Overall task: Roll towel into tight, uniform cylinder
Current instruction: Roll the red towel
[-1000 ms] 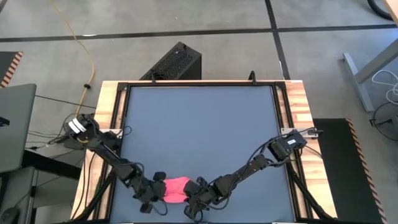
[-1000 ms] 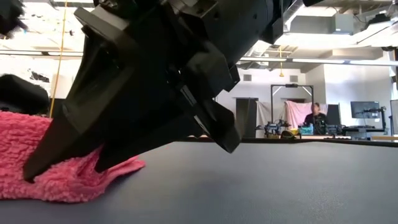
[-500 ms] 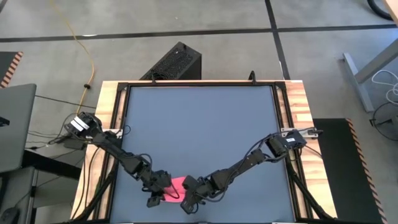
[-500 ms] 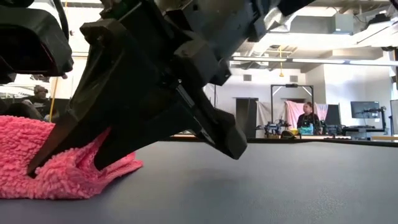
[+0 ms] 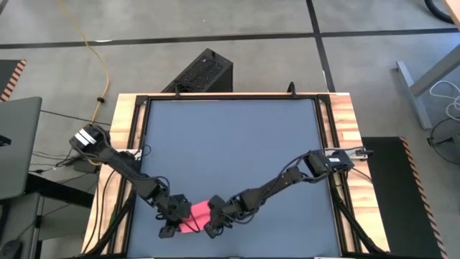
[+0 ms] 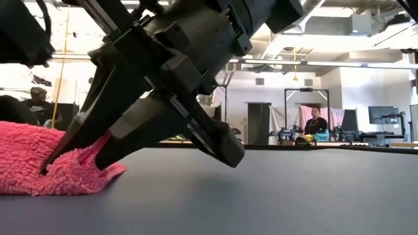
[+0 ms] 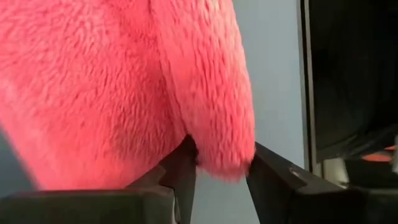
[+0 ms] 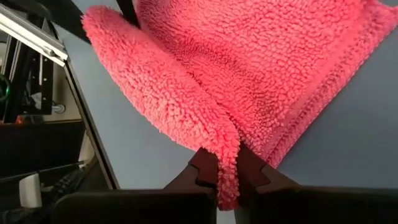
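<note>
Where fleece bunches, towel point(image 8: 205, 118) fuzzy, pink

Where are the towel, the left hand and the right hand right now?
towel point(image 5: 195, 217): high view, pink patch between the hands.
left hand point(image 7: 217, 186): left wrist view, between its fingertips, around a towel fold.
right hand point(image 8: 227, 177): right wrist view, between its fingertips, pinching a towel fold.

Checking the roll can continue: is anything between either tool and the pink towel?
Nothing visible. The right tool is shut on a fold of the towel; the left tool has towel between its parted fingers.
</note>
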Motion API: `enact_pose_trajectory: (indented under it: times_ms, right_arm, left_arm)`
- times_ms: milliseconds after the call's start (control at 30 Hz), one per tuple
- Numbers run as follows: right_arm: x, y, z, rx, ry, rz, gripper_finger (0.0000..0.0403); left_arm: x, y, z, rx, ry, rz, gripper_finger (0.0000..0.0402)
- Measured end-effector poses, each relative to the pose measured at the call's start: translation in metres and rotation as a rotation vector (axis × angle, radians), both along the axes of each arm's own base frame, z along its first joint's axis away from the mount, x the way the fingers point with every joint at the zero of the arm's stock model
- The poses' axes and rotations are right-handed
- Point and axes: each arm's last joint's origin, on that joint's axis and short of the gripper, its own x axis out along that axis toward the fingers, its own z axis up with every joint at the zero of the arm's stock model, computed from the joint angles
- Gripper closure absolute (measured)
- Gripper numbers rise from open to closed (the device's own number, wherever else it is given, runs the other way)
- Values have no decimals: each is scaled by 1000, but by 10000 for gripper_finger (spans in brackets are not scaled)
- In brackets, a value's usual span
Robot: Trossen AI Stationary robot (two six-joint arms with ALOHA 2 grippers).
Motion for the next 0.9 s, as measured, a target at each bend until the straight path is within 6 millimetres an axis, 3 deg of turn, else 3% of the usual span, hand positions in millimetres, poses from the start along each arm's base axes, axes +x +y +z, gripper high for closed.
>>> enact_pose_trajectory:
  times_ms: [200, 500, 733, 900]
  right_arm:
    - [2, -7, -1, 8, 16, 9, 366]
    - [4, -12, -1, 12, 15, 30, 366]
    - [4, -12, 0, 9, 14, 31, 366]
    - [4, -11, 0, 7, 13, 34, 366]
  left_arm:
    - [-17, 5, 23, 122, -95, 18, 281]
    - [-30, -14, 64, 278, -611, 122, 281]
    - [-8, -41, 25, 265, -679, 90, 280]
    - [2, -42, 3, 311, -663, 126, 293]
